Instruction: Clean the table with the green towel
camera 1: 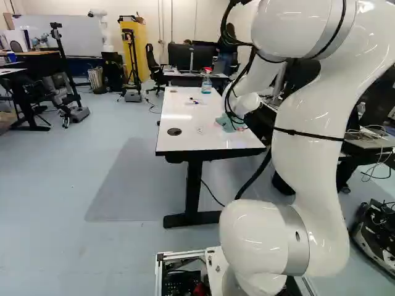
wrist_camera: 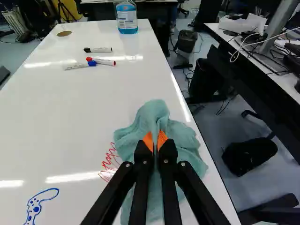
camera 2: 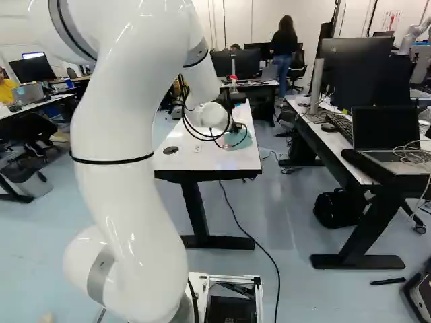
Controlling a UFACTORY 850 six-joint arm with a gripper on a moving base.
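Black gripper (wrist_camera: pixel 154 141): closed on the green towel, a raised fold of the cloth pinched between the orange pads (wrist_camera: pixel 148 141).
Green towel (wrist_camera: pixel 152 114): bunched on the white table (wrist_camera: pixel 56 105), close to one long edge, spread around and under the fingertips.
White arm (camera 1: pixel 315 154): reaching forward over the table from behind, bent down toward the cloth.
Red scribble (wrist_camera: pixel 110 161): just beside the towel, on the side away from that long edge; its strokes run up to the cloth, and whether any lie underneath I cannot tell.
Blue drawing (wrist_camera: pixel 33 209): farther off to the same side of the fingers and nearer the base, well apart from the towel, its lines plain.
Markers: three, lying ahead of the gripper, one with a black cap (wrist_camera: pixel 98 49), one with a red cap (wrist_camera: pixel 102 61), one with a blue cap (wrist_camera: pixel 80 65).
Spray bottle (wrist_camera: pixel 127 19): upright at the far end, with blue liquid inside.
Progress: towel in hand and on the table, so the wiping seems under way or about to start; both red and blue ink are left, the red being the likelier next target.
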